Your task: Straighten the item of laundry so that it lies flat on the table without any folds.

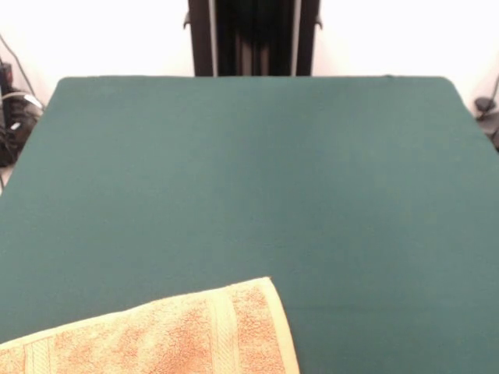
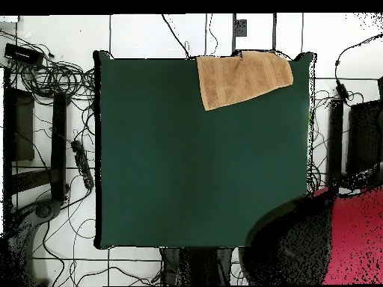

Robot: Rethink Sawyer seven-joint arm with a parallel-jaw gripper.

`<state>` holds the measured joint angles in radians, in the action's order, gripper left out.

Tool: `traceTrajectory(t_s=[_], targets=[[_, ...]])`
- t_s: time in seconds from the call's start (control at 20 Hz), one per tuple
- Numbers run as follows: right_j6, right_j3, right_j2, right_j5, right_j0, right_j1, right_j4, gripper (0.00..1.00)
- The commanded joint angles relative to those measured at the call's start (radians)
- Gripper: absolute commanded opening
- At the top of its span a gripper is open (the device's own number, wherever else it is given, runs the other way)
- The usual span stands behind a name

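Note:
The item of laundry [image 1: 156, 335], an orange-tan terry towel, lies on the green table [image 1: 249, 171] at its near edge, left of middle in the front view. The picture's bottom edge cuts it off. A flat woven border band [image 1: 222, 327] runs across near its right end. In the overhead view the towel [image 2: 243, 77] lies tilted at the table's top edge, right of middle, on the table [image 2: 194, 164]. A faint crease runs across its middle. No tag shows. The red and black arm [image 2: 344, 232] is drawn back at the bottom right, off the table. Its gripper does not show.
The black pedestal [image 1: 253, 37] stands behind the table's far edge. In the overhead view, cables and dark boxes [image 2: 45, 127] lie on the tiled floor to the left of the table. More dark gear [image 2: 363, 134] stands to the right.

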<state>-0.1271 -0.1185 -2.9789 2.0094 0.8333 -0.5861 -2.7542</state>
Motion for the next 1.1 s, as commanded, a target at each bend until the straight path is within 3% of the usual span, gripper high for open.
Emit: traceTrajectory(t_s=[0.05, 0.5, 0.85, 1.1], targets=[[-0.294, 0.148, 0.006, -0.022, -0.030, 0.058, -0.069, 0.00], [-0.302, 0.148, -0.006, -0.031, -0.028, 0.066, -0.082, 0.00], [-0.181, 0.153, -0.008, -0.081, -0.030, 0.086, -0.064, 0.00], [-0.172, 0.158, -0.004, -0.084, -0.035, 0.117, -0.038, 0.00]])
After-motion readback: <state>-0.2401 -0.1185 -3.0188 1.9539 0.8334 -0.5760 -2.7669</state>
